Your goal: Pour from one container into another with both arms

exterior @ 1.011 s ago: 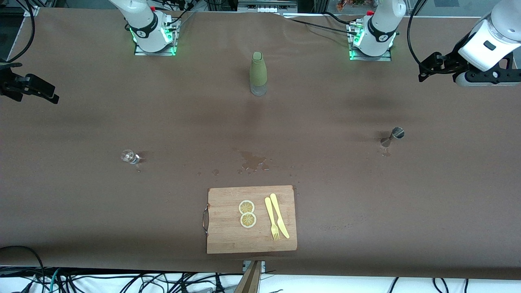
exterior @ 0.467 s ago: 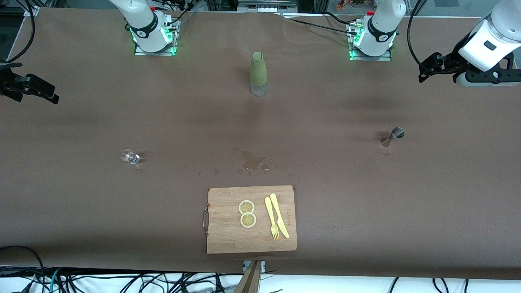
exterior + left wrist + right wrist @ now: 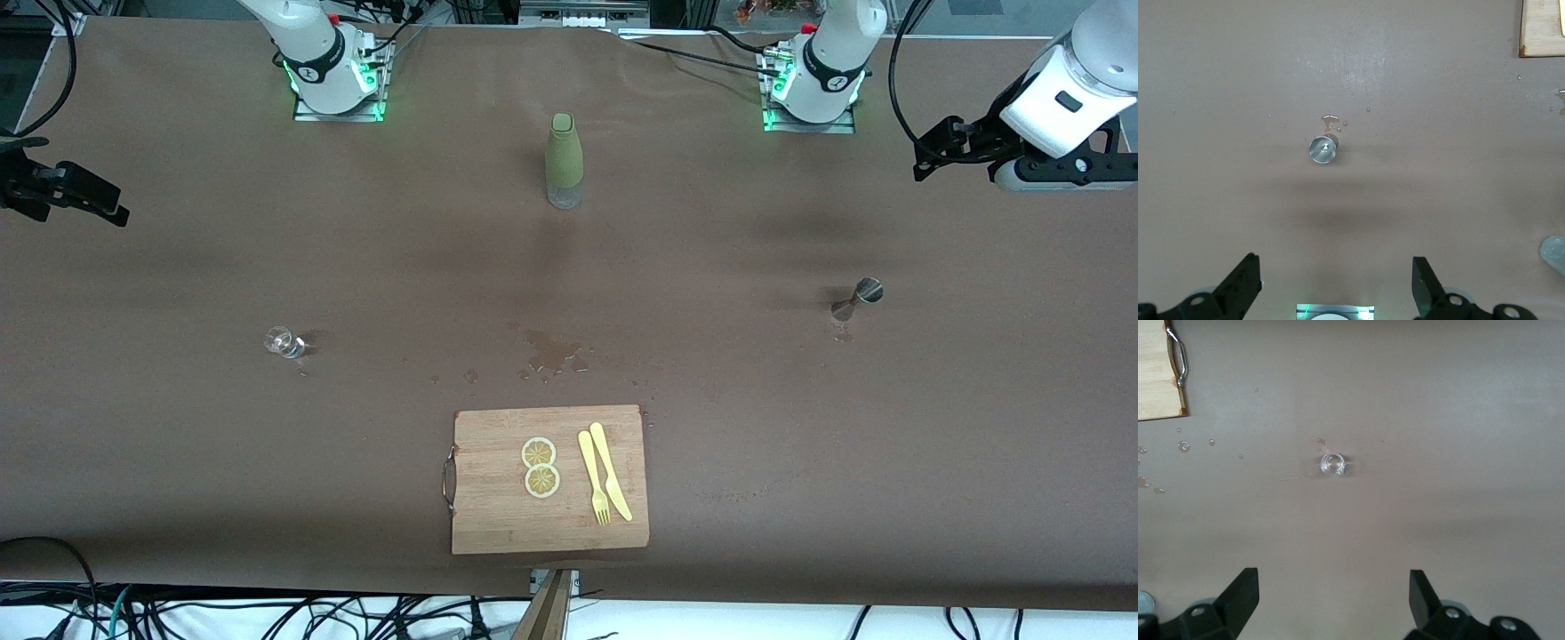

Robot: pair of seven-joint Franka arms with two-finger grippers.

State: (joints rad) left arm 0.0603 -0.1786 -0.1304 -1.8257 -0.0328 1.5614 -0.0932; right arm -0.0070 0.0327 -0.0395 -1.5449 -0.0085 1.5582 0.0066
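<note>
**A:** What could go wrong from here?

**B:** Start at my right arm's end of the desk (image 3: 800, 444). The small clear glass (image 3: 283, 341) stands alone at about ten o'clock from the cutting board (image 3: 498, 524). It looks light and hard to see, so if my fingers close off-centre they could knock it over. A puddle (image 3: 551, 351) lies just off the board at twelve o'clock, and a base set down there may slide. The green bottle (image 3: 564, 160) stands farther out on the same twelve o'clock line. The steel jigger (image 3: 858, 300), at about two o'clock from the board, is narrow at the waist. A nudge from one finger could tip it, and a rushed tilt over so small a glass would miss.

**A:** And your hands?

**B:** My right hand (image 3: 1331, 597) hangs in the air over its end of the desk, above the glass. Its fingers are spread as wide as they go, and it holds and touches nothing. My left hand (image 3: 1335, 283) hangs over the other end, above the jigger, equally wide and empty. Nothing is lifted yet.
</note>
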